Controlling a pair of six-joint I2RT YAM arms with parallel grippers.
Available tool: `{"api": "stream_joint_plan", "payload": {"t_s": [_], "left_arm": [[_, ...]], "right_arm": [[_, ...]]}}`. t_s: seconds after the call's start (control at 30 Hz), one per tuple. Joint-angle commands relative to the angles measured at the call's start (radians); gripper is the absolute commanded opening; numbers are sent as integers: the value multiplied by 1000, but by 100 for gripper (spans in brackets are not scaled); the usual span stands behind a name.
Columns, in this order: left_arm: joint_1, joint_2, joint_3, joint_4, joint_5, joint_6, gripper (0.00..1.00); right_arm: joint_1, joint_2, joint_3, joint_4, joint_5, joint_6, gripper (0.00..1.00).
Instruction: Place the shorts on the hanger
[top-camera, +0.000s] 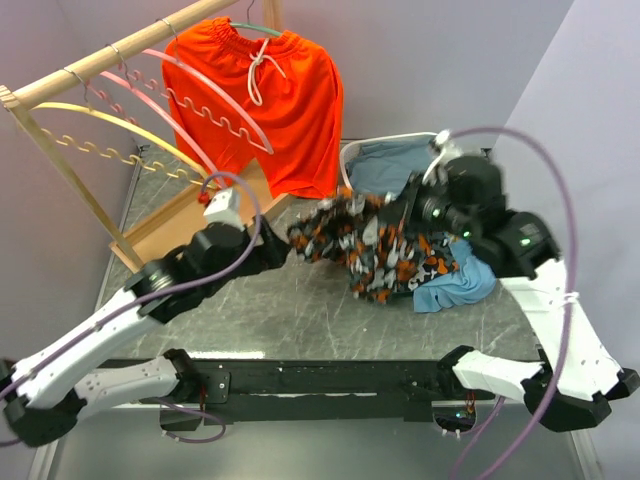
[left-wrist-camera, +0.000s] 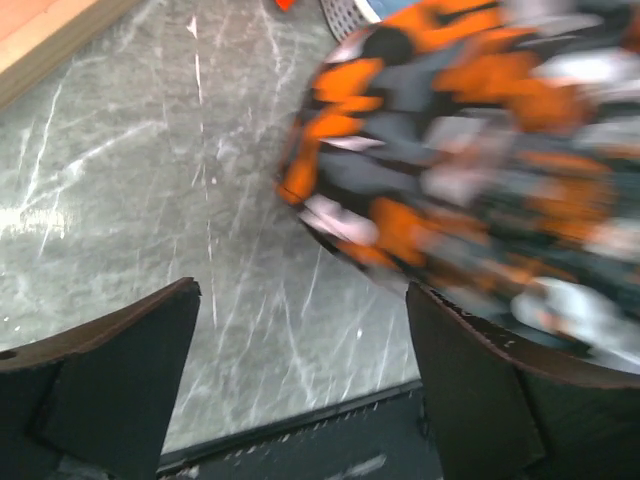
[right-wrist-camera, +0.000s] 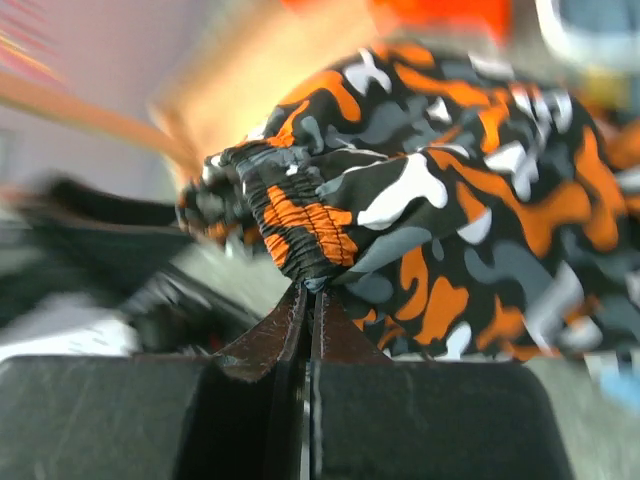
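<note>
The camouflage shorts (top-camera: 385, 245) hang bunched above the table at centre right. My right gripper (top-camera: 412, 212) is shut on their gathered waistband (right-wrist-camera: 305, 225) and holds them up. My left gripper (top-camera: 280, 250) is open and empty just left of the shorts' hanging edge (left-wrist-camera: 330, 190), its fingers (left-wrist-camera: 470, 370) wide apart over the marble tabletop. The pale pink hanger (top-camera: 215, 95) hangs on the wooden rail (top-camera: 110, 55) at the back left, apart from both grippers.
Plain orange shorts (top-camera: 275, 95) hang on a green hanger at the back. A yellow hanger (top-camera: 100, 125) hangs left of the pink one. A white basket (top-camera: 385, 160) with blue cloth and a loose blue cloth (top-camera: 460, 285) lie at the right. The rack's wooden base (top-camera: 190, 215) is left of centre.
</note>
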Motion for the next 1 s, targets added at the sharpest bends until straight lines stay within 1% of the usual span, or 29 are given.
{"api": "stream_joint_plan", "payload": {"t_s": [0.0,0.03,0.07,0.1,0.2,0.3,0.33,0.4,0.57,0.63,0.67,0.77,0.83,0.9,0.97], "left_arm": [[2,-151,-146,34,115,59,88],[2,-172,-172,39,128,56,86],[2,-187,-193,38,140,56,81],[0,-207,-227,33,163,53,79],[2,-219,-296,50,174,27,80],[0,-215,-361,117,188,0,80],[-4,-213,-378,174,206,-14,79],[-18,-215,-423,228,208,-37,79],[-116,-163,-471,382,115,-95,81],[-165,-106,-465,407,82,-123,82],[-184,-88,-462,421,41,-134,82],[-248,-20,-458,493,-14,-178,82],[-283,50,-433,502,-74,-232,81],[-299,127,-395,473,-146,-281,81],[-308,176,-375,466,-168,-318,81]], "right_arm": [[3,-77,-241,55,5,15,0],[4,-80,-268,60,0,17,0],[3,-85,-292,66,0,15,0],[3,-87,-326,69,3,12,0],[3,-88,-363,71,3,-3,0],[4,-81,-352,65,14,-12,0],[3,-76,-345,60,20,-15,0],[3,-64,-320,42,24,-29,0],[3,-41,-280,16,28,-48,0],[3,-38,-274,14,35,-52,0],[3,-39,-274,11,38,-54,0],[3,-33,-271,2,43,-57,0],[3,-25,-263,-3,40,-58,0],[3,-19,-251,-11,35,-60,0],[4,-18,-239,-17,37,-60,0]]}}
